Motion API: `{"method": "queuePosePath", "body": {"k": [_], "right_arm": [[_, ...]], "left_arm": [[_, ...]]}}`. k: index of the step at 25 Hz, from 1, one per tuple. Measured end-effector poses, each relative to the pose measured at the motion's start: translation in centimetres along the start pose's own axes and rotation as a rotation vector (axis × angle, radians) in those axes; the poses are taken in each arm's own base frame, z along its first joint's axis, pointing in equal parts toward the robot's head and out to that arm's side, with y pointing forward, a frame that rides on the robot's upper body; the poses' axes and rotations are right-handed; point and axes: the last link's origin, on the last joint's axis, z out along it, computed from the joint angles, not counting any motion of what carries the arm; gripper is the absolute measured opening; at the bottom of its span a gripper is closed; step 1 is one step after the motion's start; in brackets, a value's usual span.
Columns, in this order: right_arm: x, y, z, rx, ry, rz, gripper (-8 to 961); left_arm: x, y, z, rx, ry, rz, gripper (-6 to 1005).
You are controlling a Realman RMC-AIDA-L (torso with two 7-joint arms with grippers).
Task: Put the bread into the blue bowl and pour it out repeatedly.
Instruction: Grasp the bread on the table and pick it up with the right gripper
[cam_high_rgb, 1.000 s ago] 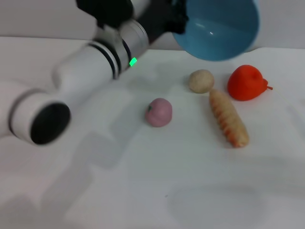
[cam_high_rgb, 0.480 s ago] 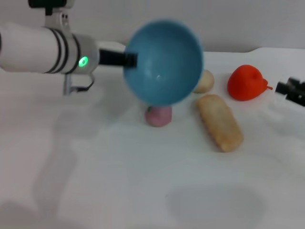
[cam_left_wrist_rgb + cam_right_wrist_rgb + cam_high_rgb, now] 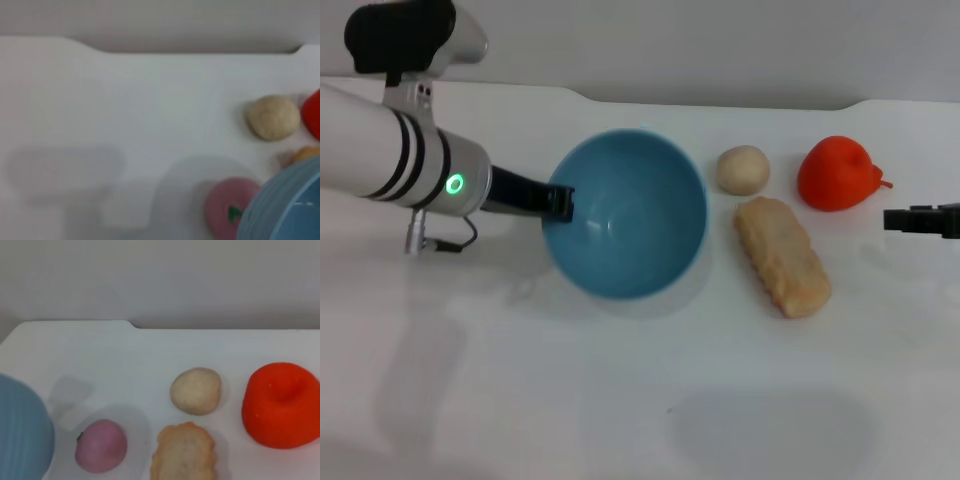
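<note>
The blue bowl point(image 3: 625, 215) is empty and faces up, low over the table's middle. My left gripper point(image 3: 560, 203) is shut on its left rim. I cannot tell whether the bowl touches the table. The bread point(image 3: 782, 256) lies on the table just right of the bowl, pale crumbly face up. It also shows in the right wrist view as the bread point(image 3: 185, 452), with the bowl point(image 3: 22, 432) off to one side. The left wrist view shows the bowl's outside point(image 3: 285, 210). My right gripper point(image 3: 920, 219) hovers at the far right edge, apart from the bread.
A beige ball point(image 3: 742, 169) and a red fruit point(image 3: 835, 173) sit behind the bread. A pink fruit point(image 3: 227, 207) lies beside the bowl and is hidden behind it in the head view. The table's back edge meets a grey wall.
The bowl came down from high and tipped to low and mouth-up, moving left. The bread turned from ridged face to pale face. My right gripper came into view at the right edge.
</note>
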Motion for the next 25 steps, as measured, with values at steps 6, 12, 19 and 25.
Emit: {"method": "queuePosePath", "body": {"k": [6,12,19,25], "right_arm": [[0.3,-0.2,1.9,0.000,0.009,0.042,496],[0.6,0.3,4.4,-0.008,0.022,0.027,477],[0.6,1.5,7.1,-0.001,0.081,-0.024,456],[1.1,2.0,9.0,0.030,0.129,-0.054,437]], "left_arm": [[-0.8,-1.5,-1.8,0.054,-0.080,-0.014,-1],[-1.2,-1.8,-2.1,0.060,-0.118,-0.015,-1],[-1.2,-1.2,-1.9,0.052,-0.141,0.001,-2],[-0.8,-0.8,-1.8,0.041,-0.128,0.008,-2]]}}
